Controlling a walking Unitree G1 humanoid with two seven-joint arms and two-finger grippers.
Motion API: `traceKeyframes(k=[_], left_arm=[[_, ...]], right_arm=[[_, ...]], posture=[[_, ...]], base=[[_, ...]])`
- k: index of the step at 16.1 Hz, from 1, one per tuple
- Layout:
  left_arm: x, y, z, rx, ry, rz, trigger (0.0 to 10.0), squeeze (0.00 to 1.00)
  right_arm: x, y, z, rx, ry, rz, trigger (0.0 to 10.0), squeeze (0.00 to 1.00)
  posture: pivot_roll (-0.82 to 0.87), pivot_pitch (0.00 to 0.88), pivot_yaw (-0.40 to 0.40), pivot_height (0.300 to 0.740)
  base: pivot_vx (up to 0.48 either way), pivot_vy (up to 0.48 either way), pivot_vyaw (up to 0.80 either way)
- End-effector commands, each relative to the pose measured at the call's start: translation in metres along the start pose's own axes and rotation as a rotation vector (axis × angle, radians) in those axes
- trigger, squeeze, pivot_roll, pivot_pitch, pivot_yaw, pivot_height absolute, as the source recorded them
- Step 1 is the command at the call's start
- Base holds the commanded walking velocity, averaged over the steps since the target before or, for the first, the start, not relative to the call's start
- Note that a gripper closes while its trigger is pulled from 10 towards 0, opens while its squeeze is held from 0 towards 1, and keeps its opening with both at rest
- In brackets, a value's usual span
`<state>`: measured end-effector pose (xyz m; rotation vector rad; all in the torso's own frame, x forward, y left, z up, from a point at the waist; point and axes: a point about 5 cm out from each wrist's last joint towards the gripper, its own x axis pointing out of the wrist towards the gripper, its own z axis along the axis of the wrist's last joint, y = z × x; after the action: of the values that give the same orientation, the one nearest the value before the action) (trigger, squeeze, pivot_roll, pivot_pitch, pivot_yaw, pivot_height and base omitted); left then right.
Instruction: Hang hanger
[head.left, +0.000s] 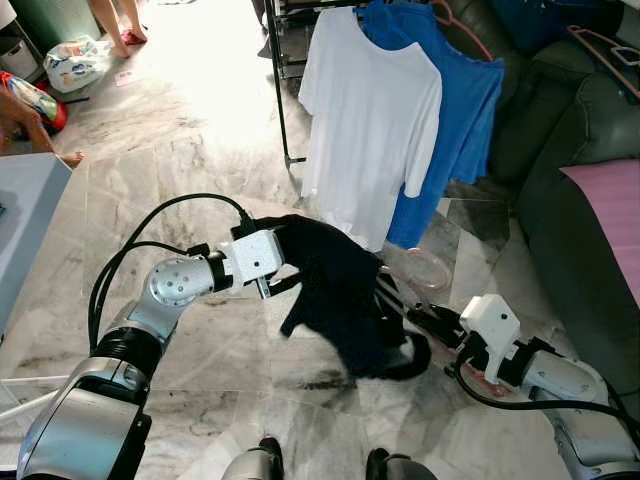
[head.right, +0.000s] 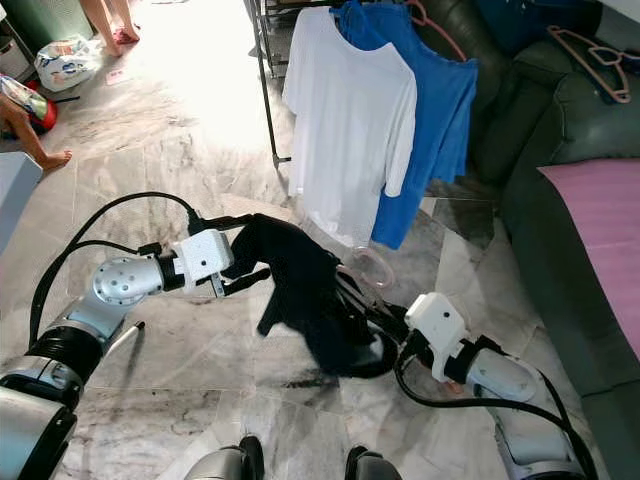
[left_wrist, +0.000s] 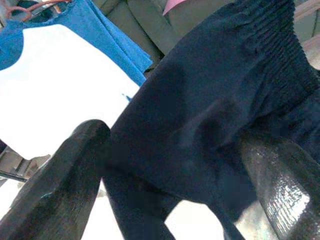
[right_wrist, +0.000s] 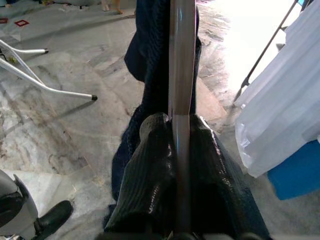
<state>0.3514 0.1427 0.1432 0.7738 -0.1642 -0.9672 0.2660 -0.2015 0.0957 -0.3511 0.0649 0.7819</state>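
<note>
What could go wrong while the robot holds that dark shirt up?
The dark garment sags low between the left gripper and the right gripper, so its hem might drag on the marble floor. The right gripper is shut on the pink hanger by a thin bar, which could twist or slip. The white shirt and blue shirt already fill the rack nearby, so the swinging cloth might snag them.

Matt dark knit cloth (head.left: 340, 290); glossy marble floor (head.left: 200, 170).
</note>
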Motion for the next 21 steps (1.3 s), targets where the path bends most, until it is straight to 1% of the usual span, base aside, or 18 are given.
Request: traceKeyframes(k=[1,3,4,5,8,10,11,12,13,14,16,17,18,21], left_arm=[[0.003,-0.003,0.001,0.020,0.003,-0.039,10.0,1.00],[0.012,-0.009,0.007,0.057,-0.018,-0.111,10.0,1.00],[0.017,-0.013,0.011,0.082,-0.032,-0.143,10.0,1.00],[0.021,-0.013,0.014,0.097,-0.039,-0.152,10.0,1.00],[0.026,-0.004,0.020,0.130,-0.035,-0.129,10.0,1.00],[0.026,-0.003,0.020,0.152,-0.019,-0.154,10.0,1.00],[0.024,-0.006,0.016,0.159,0.004,-0.180,10.0,0.85],[0.023,-0.007,0.013,0.168,0.023,-0.200,10.0,0.20],[0.022,-0.009,0.010,0.161,0.043,-0.223,10.0,0.00],[0.021,-0.013,0.006,0.161,0.073,-0.260,10.0,0.00],[0.019,-0.015,0.003,0.156,0.092,-0.291,10.0,0.00],[0.019,-0.016,0.002,0.154,0.095,-0.297,4.7,0.00],[0.020,-0.017,0.002,0.147,0.095,-0.308,0.0,0.00],[0.020,-0.015,0.003,0.141,0.098,-0.317,0.0,0.00]], right_arm=[[0.000,-0.002,0.006,-0.023,-0.035,-0.003,10.0,0.00],[-0.001,-0.003,0.007,-0.034,-0.030,0.022,10.0,0.00],[-0.002,-0.002,0.009,-0.045,-0.026,0.062,10.0,0.00],[-0.002,-0.001,0.010,-0.052,-0.020,0.090,10.0,0.00],[-0.006,-0.002,0.011,-0.060,0.000,0.129,10.0,0.00],[-0.009,-0.004,0.012,-0.089,0.018,0.161,10.0,0.00],[-0.009,-0.005,0.015,-0.100,0.017,0.184,10.0,0.00],[-0.010,-0.006,0.018,-0.110,0.016,0.206,10.0,0.00],[-0.010,-0.008,0.022,-0.127,0.016,0.233,10.0,0.00],[-0.009,-0.011,0.026,-0.142,0.015,0.243,10.0,0.00],[-0.009,-0.013,0.028,-0.163,0.022,0.270,10.0,0.00],[-0.009,-0.013,0.029,-0.168,0.025,0.282,10.0,0.00],[-0.009,-0.013,0.029,-0.173,0.032,0.298,10.0,0.00],[-0.010,-0.013,0.028,-0.177,0.046,0.316,10.0,0.00]], posture=[[-0.08,0.208,0.063,0.740],[-0.08,0.207,0.064,0.740],[-0.09,0.207,0.066,0.740],[-0.09,0.206,0.066,0.740],[-0.10,0.204,0.067,0.740],[-0.10,0.203,0.068,0.740],[-0.10,0.203,0.068,0.740],[-0.10,0.204,0.069,0.740],[-0.09,0.204,0.069,0.740],[-0.09,0.204,0.070,0.740],[-0.09,0.204,0.069,0.740],[-0.09,0.203,0.069,0.740],[-0.09,0.202,0.069,0.740],[-0.09,0.201,0.072,0.740]], base=[[0.000,0.000,0.00],[0.000,0.000,0.00],[0.000,0.000,0.00],[0.000,0.000,0.00],[0.000,0.000,0.00],[0.000,0.000,0.00],[0.000,0.000,0.00],[0.000,0.000,0.00],[0.000,0.000,0.00],[0.000,0.000,0.00],[0.000,0.000,0.00],[0.000,0.000,0.00],[0.000,0.000,0.00],[0.000,0.000,0.00]])
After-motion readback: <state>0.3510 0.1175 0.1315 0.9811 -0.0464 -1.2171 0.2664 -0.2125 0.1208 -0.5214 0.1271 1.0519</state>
